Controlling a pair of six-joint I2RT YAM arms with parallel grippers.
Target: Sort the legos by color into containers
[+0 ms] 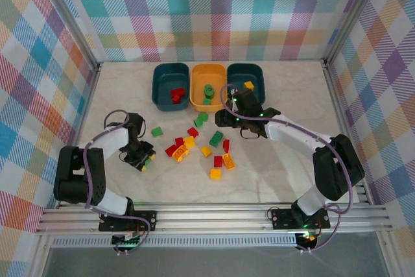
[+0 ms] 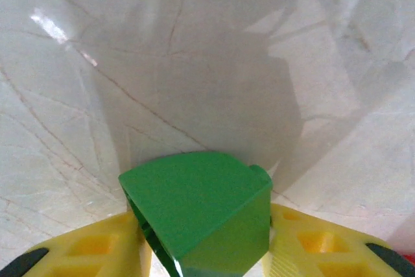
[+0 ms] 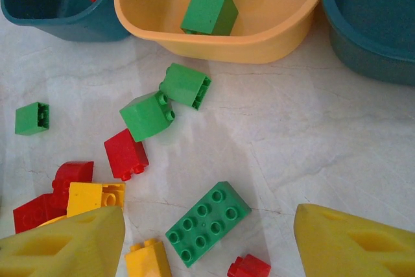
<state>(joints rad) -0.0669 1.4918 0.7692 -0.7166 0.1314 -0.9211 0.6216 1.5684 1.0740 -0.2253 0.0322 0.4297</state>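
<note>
Left pincer (image 1: 143, 157) of mine, low near the left edge of the tabletop (image 1: 285, 180), is clamped on a green brick (image 2: 194, 215), with a pad on either side of it. The brick belongs in the yellow-orange bin (image 1: 197, 77) that holds the greens. That bin sits mid far edge, ahead and to my right. My right pincer (image 3: 207, 243) hangs released over the scattered bricks (image 3: 126, 154), nearer that bin.

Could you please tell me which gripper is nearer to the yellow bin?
Right. The right gripper hovers open just in front of the yellow bin; the left gripper sits farther off toward the near left, gripping a green brick.
</note>
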